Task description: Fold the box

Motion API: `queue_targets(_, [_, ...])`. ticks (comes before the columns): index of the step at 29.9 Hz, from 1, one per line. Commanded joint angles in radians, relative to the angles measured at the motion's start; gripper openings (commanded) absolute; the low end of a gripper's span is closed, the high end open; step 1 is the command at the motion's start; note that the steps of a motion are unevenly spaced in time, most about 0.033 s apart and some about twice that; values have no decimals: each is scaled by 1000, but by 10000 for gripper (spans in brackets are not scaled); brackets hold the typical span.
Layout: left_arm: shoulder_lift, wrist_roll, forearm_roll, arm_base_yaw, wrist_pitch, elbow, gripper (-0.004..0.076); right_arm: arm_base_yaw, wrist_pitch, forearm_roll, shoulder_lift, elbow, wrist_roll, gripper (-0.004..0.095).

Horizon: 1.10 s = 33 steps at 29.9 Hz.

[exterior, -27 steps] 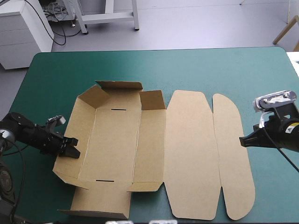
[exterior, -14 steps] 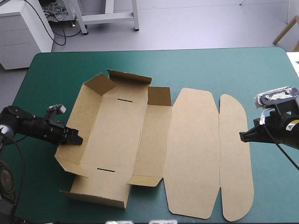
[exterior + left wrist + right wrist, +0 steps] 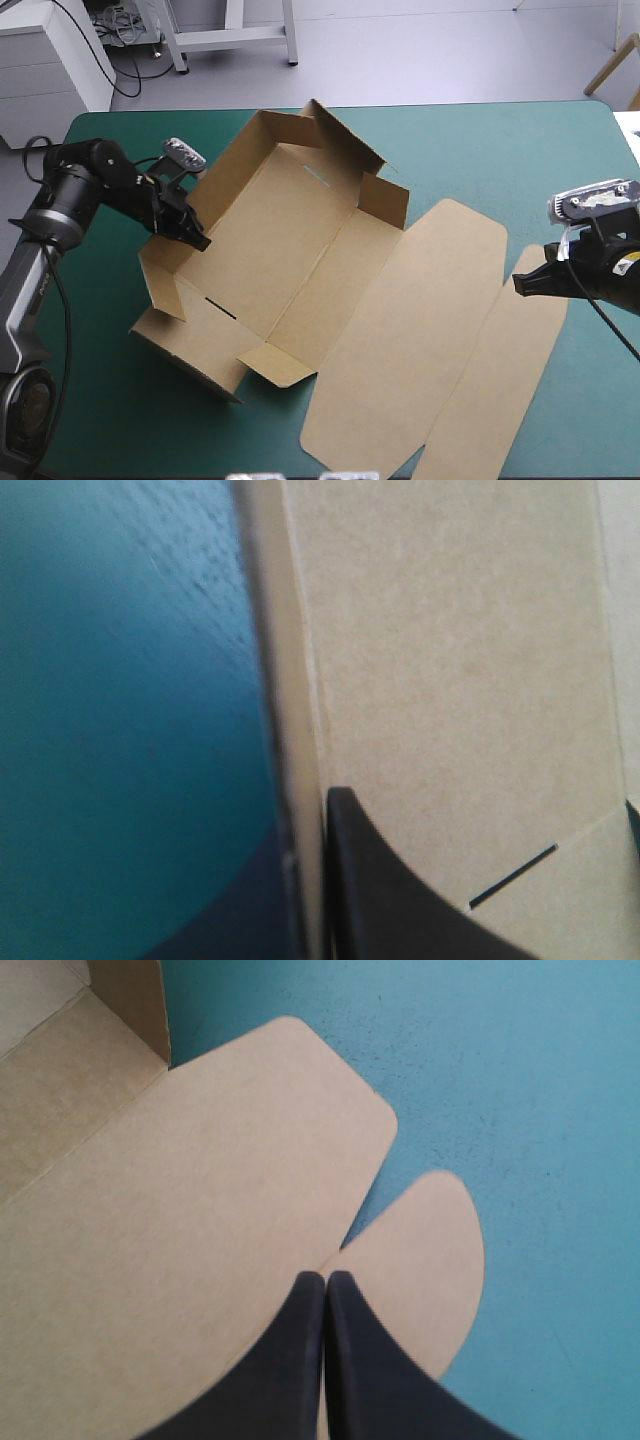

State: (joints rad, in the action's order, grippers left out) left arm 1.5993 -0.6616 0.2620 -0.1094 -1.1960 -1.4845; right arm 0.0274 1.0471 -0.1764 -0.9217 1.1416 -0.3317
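Since the earlier frames the box (image 3: pixel 300 250) has swung round on the table (image 3: pixel 480 150): tray end now toward the far left, lid (image 3: pixel 400 330) trailing toward the near right. Left hand (image 3: pixel 196 238) went with it and is clamped on the tray's left wall (image 3: pixel 222 185), board between its fingers, one finger inside near the slot (image 3: pixel 512 872). Right hand (image 3: pixel 520 284), hardly moved: fingers together in a point, holding nothing, over the crease of the tuck flap (image 3: pixel 500 390); contact I cannot tell. Step in hand, by my reading: swinging the box round by that left wall. To do it well I'd keep hold of the wall and swing the box round, and keep the right hand clear of the lid so the sheet can slide.
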Motion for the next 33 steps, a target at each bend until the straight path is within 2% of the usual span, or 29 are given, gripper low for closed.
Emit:
queue_targets(1, [-39,38,-180,-145,115,-109,-10,4,-62,-14,21,27,2,-19])
queue_targets(9, [-24,31,-460,-380,345,-120,-10,4,-83,-14,73,27,19,-19])
queue_targets(24, [-15,-13,-720,-590,460,-113,-10,4,-100,-14,87,27,19,-19])
queue_targets(31, [-29,-6,-847,-638,541,-30,-10,4,-100,3,87,27,19,-19])
queue_targets(33, [-38,40,-895,-647,584,5,-10,4,-100,10,87,27,19,-19])
